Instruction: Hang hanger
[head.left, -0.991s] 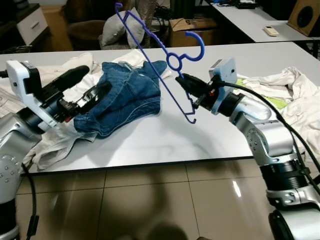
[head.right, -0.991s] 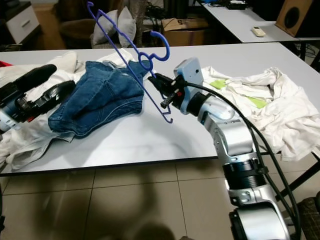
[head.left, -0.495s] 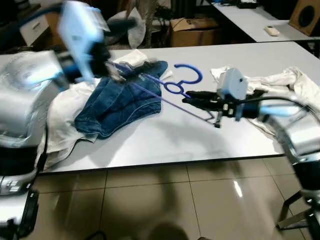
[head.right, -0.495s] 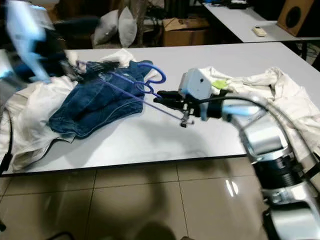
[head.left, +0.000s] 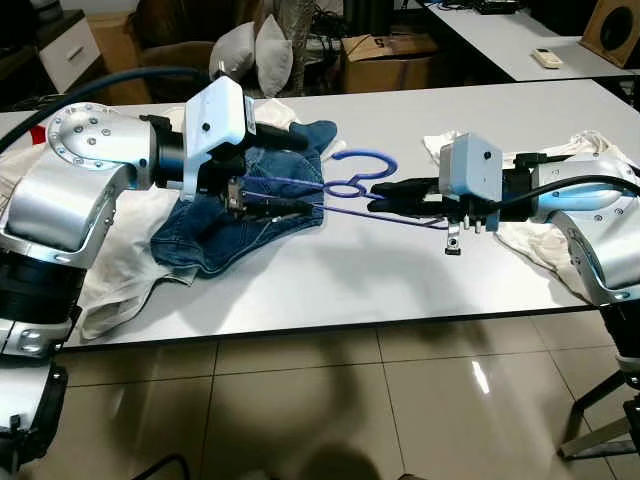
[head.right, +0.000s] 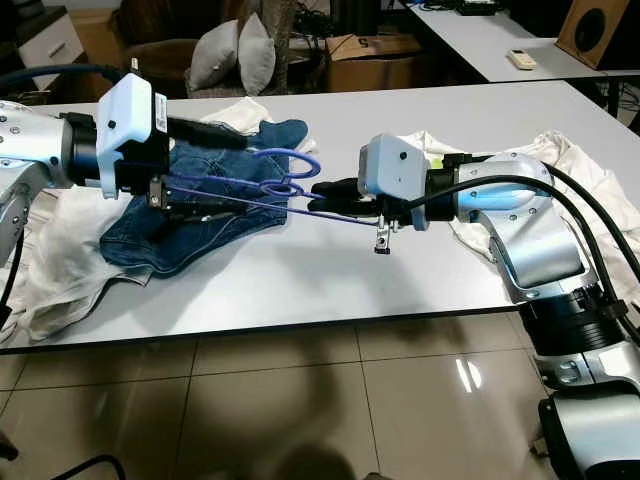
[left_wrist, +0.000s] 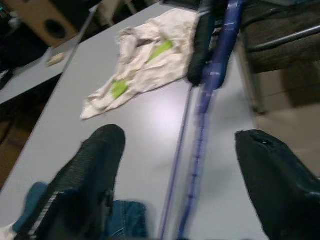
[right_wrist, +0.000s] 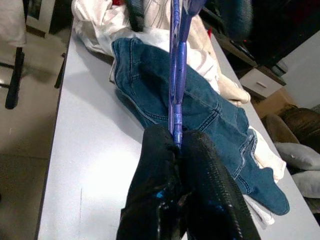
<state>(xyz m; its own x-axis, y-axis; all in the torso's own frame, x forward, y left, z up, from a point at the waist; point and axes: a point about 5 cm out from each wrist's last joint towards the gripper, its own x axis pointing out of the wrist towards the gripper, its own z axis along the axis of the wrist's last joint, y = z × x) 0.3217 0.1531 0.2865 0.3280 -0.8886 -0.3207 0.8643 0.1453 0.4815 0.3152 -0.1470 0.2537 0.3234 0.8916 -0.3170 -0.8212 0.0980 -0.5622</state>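
Note:
A blue plastic hanger (right_wrist: 175, 65) lies nearly level just above the white table (head.left: 330, 270), its hook (head.left: 372, 153) pointing away from me. My right gripper (head.left: 378, 196) is shut on one thin bar of the hanger, seen close up in the right wrist view (right_wrist: 177, 137). My left gripper (head.right: 242, 176) is open over the blue jeans (head.left: 225, 225), its two fingers (left_wrist: 95, 160) spread wide on either side of the hanger's other end (left_wrist: 202, 110) without touching it.
White clothes are heaped on the table at the right (head.left: 580, 160) and under the jeans at the left (head.left: 120, 230). Behind the table are cushions (head.left: 255, 55) and a cardboard box (head.left: 385, 60). A second table (head.left: 500, 40) stands at the back right. Tiled floor (head.left: 320, 400) lies in front.
The hanger has gone from steeply tilted to nearly level, still held by my right gripper. My left arm has swung in from the left, its fingers now around the hanger's far end.

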